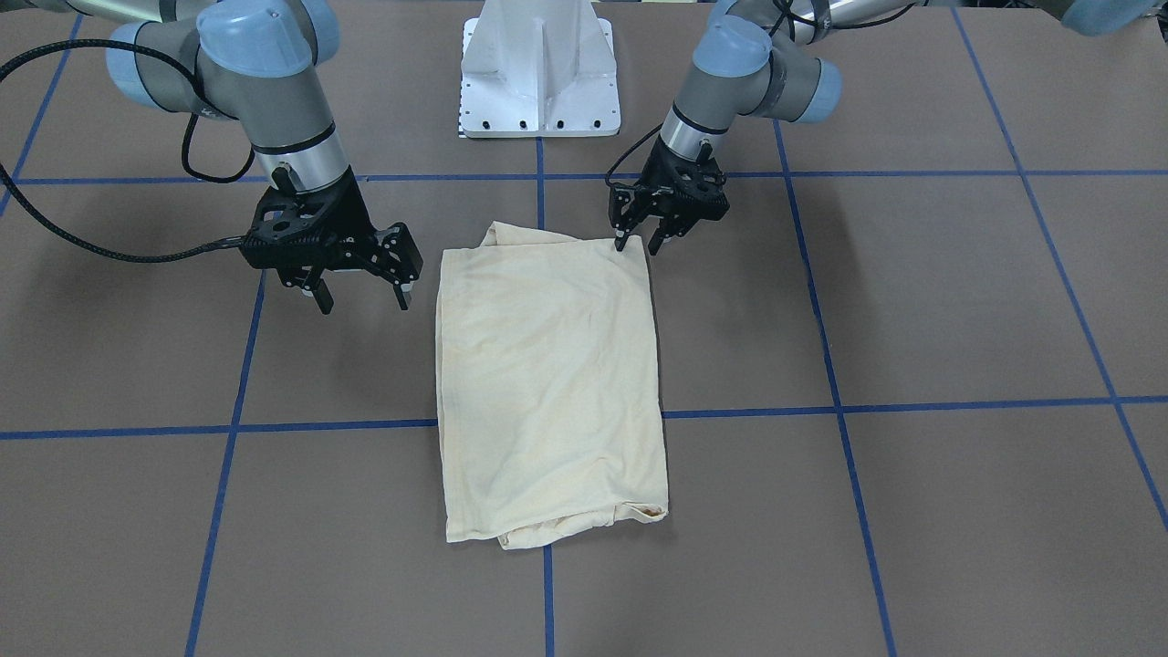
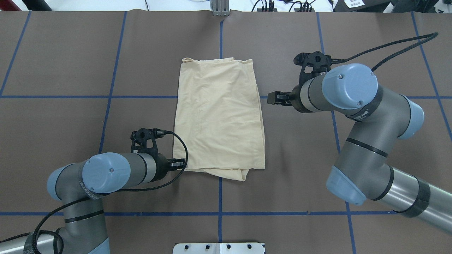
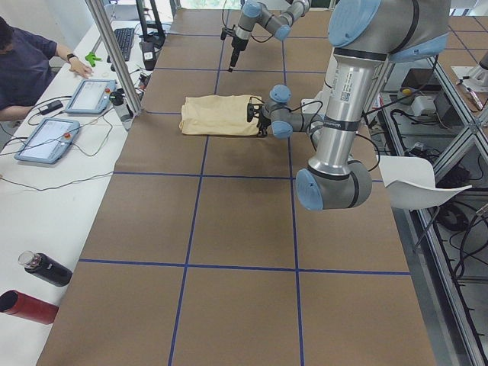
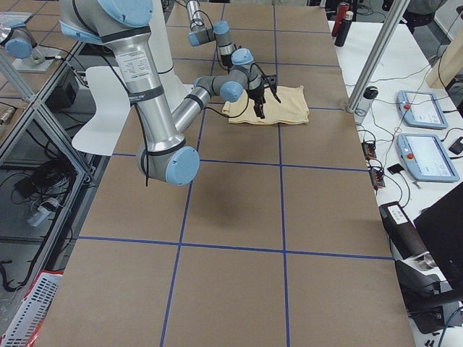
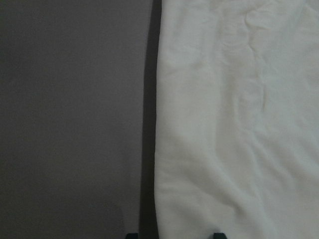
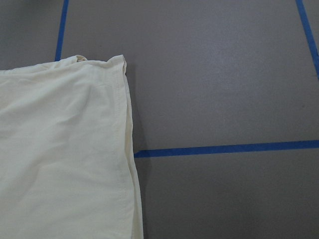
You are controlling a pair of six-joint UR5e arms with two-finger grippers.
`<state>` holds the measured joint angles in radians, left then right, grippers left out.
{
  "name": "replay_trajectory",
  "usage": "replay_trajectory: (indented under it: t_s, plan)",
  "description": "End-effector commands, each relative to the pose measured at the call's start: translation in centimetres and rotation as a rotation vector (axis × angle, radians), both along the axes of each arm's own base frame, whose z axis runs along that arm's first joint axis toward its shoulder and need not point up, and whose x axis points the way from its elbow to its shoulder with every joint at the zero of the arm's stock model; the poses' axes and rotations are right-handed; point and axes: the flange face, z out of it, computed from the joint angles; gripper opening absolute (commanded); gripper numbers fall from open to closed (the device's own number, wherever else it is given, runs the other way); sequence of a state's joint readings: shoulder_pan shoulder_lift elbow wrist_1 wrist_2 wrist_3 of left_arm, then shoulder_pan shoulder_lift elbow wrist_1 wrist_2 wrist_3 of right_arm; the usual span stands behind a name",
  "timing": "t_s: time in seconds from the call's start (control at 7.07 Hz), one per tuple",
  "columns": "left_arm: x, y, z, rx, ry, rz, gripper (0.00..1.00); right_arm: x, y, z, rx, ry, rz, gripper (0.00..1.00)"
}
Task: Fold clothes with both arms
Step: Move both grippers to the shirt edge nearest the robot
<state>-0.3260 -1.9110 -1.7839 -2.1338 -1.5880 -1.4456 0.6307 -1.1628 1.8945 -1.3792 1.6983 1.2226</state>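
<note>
1 T-shirt [image 1: 547, 365]: folded narrow; thin, limp, light; best pinched at corners.
Left fingers [image 1: 622, 235]: spread, straddling its corner edge.
Right fingers [image 1: 401, 290]: spread, empty, beside it.

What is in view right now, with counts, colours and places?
Folded thin cotton shirt: one, pale cream-yellow, table centre.
Paper-covered table: one, brown, blue tape grid.
Metal pedestal: one, white, at robot's base.
Touch-screen tablets: two, pale grey, side bench.
Bottles: two, black and red, bench end.
Person: one, dark top, at bench.
Left tool: one, black, open at shirt's robot-side corner.
Right tool: one, black, open beside shirt, not touching.
</note>
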Motion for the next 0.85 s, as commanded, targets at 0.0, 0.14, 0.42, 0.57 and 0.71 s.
replay_trajectory:
  t_s: [0.0,0.14,0.42,0.57,0.71]
  plan:
    - [0.3,0.3,-0.1,-0.002,0.003,0.005,0.21,-0.3,0.2,0.1,0.004,0.004,0.0,1.0]
    - [0.3,0.3,0.0,-0.002,0.0,0.006,0.01,-0.6,0.4,0.1,0.003,0.006,-0.003,1.0]
    - [0.2,0.4,-0.1,-0.007,0.004,0.003,0.0,-0.8,0.6,0.1,0.004,0.007,0.0,1.0]
    - [0.2,0.4,-0.2,-0.007,0.006,0.002,0.0,-1.0,1.0,-0.2,-0.024,-0.014,0.02,1.0]
    - [0.2,0.4,-0.2,-0.007,0.006,0.002,0.0,-2.7,2.4,-0.7,-0.106,-0.065,0.102,0.99]
